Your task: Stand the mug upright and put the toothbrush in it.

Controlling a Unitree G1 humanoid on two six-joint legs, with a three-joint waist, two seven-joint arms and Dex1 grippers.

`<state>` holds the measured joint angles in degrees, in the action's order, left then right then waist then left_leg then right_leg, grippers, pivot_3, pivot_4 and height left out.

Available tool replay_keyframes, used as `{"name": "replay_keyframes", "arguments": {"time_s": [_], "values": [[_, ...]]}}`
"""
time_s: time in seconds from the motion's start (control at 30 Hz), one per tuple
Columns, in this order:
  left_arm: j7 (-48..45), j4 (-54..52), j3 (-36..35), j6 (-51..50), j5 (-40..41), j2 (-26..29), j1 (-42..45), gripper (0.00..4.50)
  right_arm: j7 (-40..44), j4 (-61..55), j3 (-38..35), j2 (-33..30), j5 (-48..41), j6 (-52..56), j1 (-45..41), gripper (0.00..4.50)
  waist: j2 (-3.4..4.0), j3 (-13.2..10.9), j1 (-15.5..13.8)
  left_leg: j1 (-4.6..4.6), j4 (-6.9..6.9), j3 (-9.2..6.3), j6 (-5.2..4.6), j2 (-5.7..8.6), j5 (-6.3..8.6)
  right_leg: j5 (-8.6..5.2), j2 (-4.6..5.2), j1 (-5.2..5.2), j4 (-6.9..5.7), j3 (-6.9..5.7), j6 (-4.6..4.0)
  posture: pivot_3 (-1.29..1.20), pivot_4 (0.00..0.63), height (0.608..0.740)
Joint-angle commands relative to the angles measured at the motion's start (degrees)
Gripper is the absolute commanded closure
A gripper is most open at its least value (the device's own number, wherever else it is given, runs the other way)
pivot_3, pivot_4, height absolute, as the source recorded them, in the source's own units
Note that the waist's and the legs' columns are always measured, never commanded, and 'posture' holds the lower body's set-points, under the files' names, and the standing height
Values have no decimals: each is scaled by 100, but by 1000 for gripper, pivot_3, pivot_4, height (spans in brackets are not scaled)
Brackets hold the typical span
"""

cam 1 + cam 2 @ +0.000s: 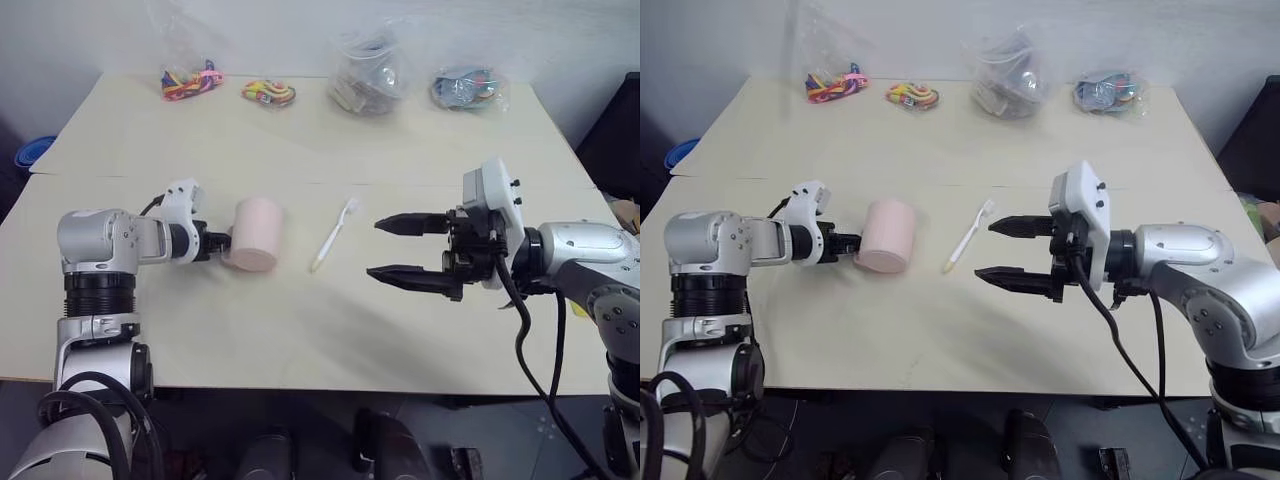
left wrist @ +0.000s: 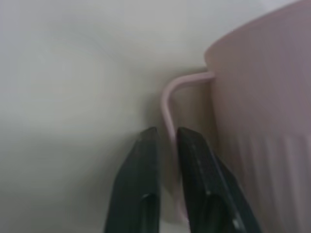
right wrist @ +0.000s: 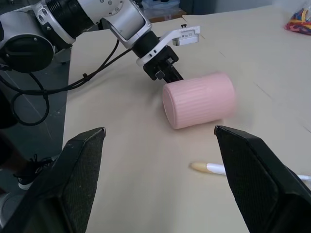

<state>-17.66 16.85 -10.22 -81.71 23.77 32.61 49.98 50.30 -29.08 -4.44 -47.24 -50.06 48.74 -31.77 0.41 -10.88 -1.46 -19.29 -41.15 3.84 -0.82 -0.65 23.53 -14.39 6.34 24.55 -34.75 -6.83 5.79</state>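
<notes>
The pale pink mug (image 1: pixel 252 233) lies on its side on the cream table (image 1: pixel 300 330), its flat end toward me. My left gripper (image 1: pixel 222 243) reaches it from the left and is closing on the thin pink handle (image 2: pixel 170 97), which runs between the two black fingers (image 2: pixel 141 184). The white toothbrush (image 1: pixel 334 234) lies flat just right of the mug, bristle head at the far end, yellowish tip nearer me. My right gripper (image 1: pixel 375 248) hovers to the right of the toothbrush, pointing left, open with nothing between its fingers.
Along the table's far edge sit two bunches of coloured bands (image 1: pixel 190 80) (image 1: pixel 268 93) and two clear bags of small items (image 1: pixel 365 75) (image 1: pixel 468 88). A blue object (image 1: pixel 35 152) lies off the table's left side. A seam (image 1: pixel 400 183) crosses the table behind the mug.
</notes>
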Motion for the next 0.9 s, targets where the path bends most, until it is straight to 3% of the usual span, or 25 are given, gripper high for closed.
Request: {"name": "replay_keyframes", "arguments": {"time_s": [0.03, 0.1, 0.2, 0.27, 0.4, 0.6, 0.7, 0.8, 0.9], "values": [[142, -36, 64, 261, -274, 122, 13, 4490, -84, -144, -158, -1, 58, -148, 81, 745, -1, 1, 5, 0, 0, -1, 0, -1, 0, 0, -1, 0, 0, -1, 0, 0, 150, 740], [263, -75, -108, 989, -418, 104, 44, 4490, -184, -101, -167, 53, 103, -158, 104, 745, -2, 1, 11, 0, 0, 1, 0, -3, 0, 0, -1, 1, 0, 1, 0, 0, 150, 740], [284, -494, -540, 2621, -329, -299, 81, 4490, -348, -9, -107, 173, 216, -169, 124, 745, -3, 0, 9, 0, -1, -1, 1, -6, 0, 0, -1, 4, -2, 2, 0, 0, 150, 740], [360, -789, -639, 3161, -281, -612, -27, 4490, -384, 38, -37, 236, 313, -206, 138, 745, -3, 0, -12, -4, 0, -2, 1, -4, 0, 0, 3, 6, -1, 0, 0, 0, 150, 740], [365, -1397, 17, 5215, -963, -1181, -941, 4490, -532, 207, 80, 445, 528, -262, 93, 745, -4, 1, 3, -8, 5, -4, 0, 8, 0, 0, 19, 5, 9, -10, 0, 0, 150, 740], [1012, -386, 536, 7892, -2092, -1663, -1766, 4490, -664, 395, 196, 662, 714, -245, 71, 745, -5, 0, 4, -10, 2, 4, -2, -2, -1, 0, 10, 9, 4, -23, 0, 0, 150, 740], [1131, -104, 574, 8352, -2263, -1724, -1924, 4490, -721, 455, 180, 732, 727, -172, 36, 745, -5, 0, 4, -9, 0, 4, -3, -4, -1, 0, 12, 9, -1, -23, 0, 0, 150, 740], [994, -426, 448, 8317, -2178, -1582, -2254, 3796, -706, 553, 187, 709, 771, -104, 32, 745, -5, 0, 6, -9, 2, 3, -5, -2, -2, 0, 18, 9, 1, -22, 0, 0, 150, 740], [838, -952, 363, 8054, -2052, -1424, -2509, 2826, -816, 721, 215, 760, 826, -15, -28, 745, -5, 0, 14, -10, 5, -4, -6, -5, -1, 0, 17, 10, 3, -23, 0, 0, 150, 740]]}}
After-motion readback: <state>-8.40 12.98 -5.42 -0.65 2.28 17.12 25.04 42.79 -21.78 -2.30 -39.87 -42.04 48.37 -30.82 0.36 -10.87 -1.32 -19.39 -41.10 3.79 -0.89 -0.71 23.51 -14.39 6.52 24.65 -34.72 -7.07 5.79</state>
